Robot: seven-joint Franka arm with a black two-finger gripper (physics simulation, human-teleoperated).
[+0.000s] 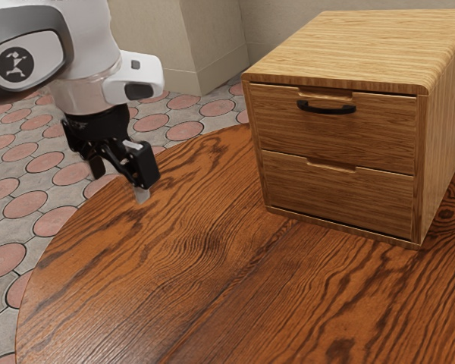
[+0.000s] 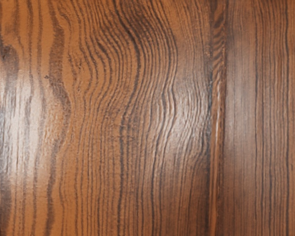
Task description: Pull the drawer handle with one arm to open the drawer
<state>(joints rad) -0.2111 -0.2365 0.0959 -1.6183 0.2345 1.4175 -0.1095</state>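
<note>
Beyond the tabletop, a floor (image 1: 23, 189) of grey tile with reddish ovals runs back to a beige wall (image 1: 182, 30) with a pale skirting. Round and dark-grained, the wooden tabletop (image 1: 212, 288) takes up most of the exterior view. Its curved edge sweeps from beside the cabinet's near corner down toward the exterior view's lower left. The wrist view looks straight down on that same grain (image 2: 147, 118).

On the exterior view's right stands a light wooden cabinet (image 1: 379, 45), resting on the tabletop. It has two drawer fronts, both flush with the frame. The upper drawer (image 1: 334, 133) carries a black handle (image 1: 326, 108) under its top lip. The lower drawer (image 1: 337, 193) has a small notch cut in its top edge.

A broad stretch of bare wood lies between the cabinet and the end effector (image 1: 125, 182). The end effector hangs above the tabletop's curved edge, well apart from the handle, with its black fingers spread and holding nothing.
</note>
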